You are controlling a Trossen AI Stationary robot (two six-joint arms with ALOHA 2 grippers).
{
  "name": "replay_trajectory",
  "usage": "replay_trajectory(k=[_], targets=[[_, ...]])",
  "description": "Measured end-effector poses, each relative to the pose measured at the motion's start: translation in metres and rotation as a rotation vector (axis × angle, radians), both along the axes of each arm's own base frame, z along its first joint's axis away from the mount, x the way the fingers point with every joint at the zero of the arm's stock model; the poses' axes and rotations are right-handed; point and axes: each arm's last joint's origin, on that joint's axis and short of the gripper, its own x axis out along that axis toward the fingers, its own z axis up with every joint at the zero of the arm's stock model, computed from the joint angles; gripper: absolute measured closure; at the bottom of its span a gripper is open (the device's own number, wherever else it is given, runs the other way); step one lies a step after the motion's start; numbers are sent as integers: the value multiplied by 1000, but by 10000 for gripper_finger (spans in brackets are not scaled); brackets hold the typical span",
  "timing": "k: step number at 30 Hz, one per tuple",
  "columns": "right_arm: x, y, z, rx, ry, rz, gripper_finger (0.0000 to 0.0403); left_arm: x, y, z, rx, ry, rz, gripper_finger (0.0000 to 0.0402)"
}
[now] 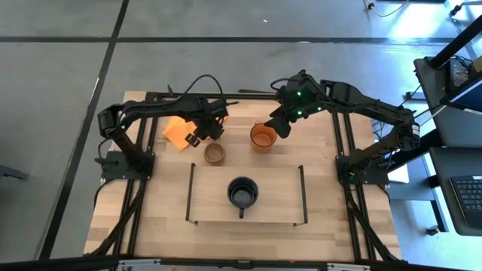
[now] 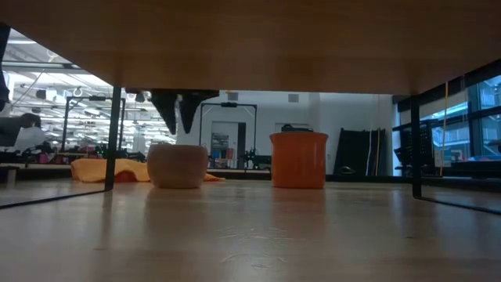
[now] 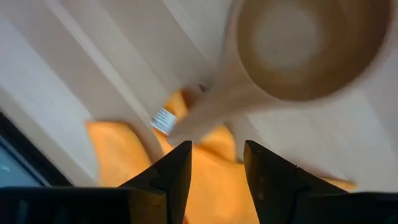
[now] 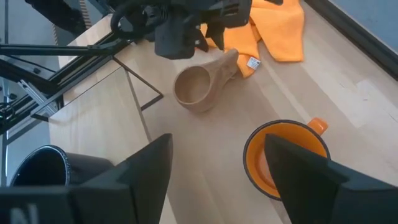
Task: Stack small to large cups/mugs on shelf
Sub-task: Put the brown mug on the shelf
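Black mug (image 1: 242, 192) on the shelf (image 1: 280, 205) as my stacking base; beyond the shelf, wooden cup (image 1: 215, 153) and orange mug (image 1: 262, 136) on the counter (image 1: 331, 233), left hand (image 1: 197, 138) part open above the wooden cup, right hand (image 1: 279, 126) open beside the orange mug.

matt wooden cup (image 4: 198, 88), orange cloth (image 4: 273, 25)

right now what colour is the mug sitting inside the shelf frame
Black mug, standing alone on the shelf; it shows best in the high view.
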Motion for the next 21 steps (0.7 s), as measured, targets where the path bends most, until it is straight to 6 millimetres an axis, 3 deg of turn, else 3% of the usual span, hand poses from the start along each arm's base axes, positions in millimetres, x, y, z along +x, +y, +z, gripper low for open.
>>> replay_trajectory(k=[5, 11, 14, 17, 21], targets=[[0, 0, 0, 0, 1, 0, 148, 7, -1, -1, 53, -59, -12, 260], [0, 0, 0, 1, 2, -4, 148, 9, -1, 11, 181, -129, 530, 260], [0, 0, 0, -2, 3, -7, 148, 2, -5, 13, -19, -116, 866, 260], [0, 0, 0, -11, 5, -14, 148, 2, -16, 8, -260, -78, 1050, 260], [0, -1, 0, -15, 5, -16, 148, 5, -30, 5, -272, -75, 1198, 260]])
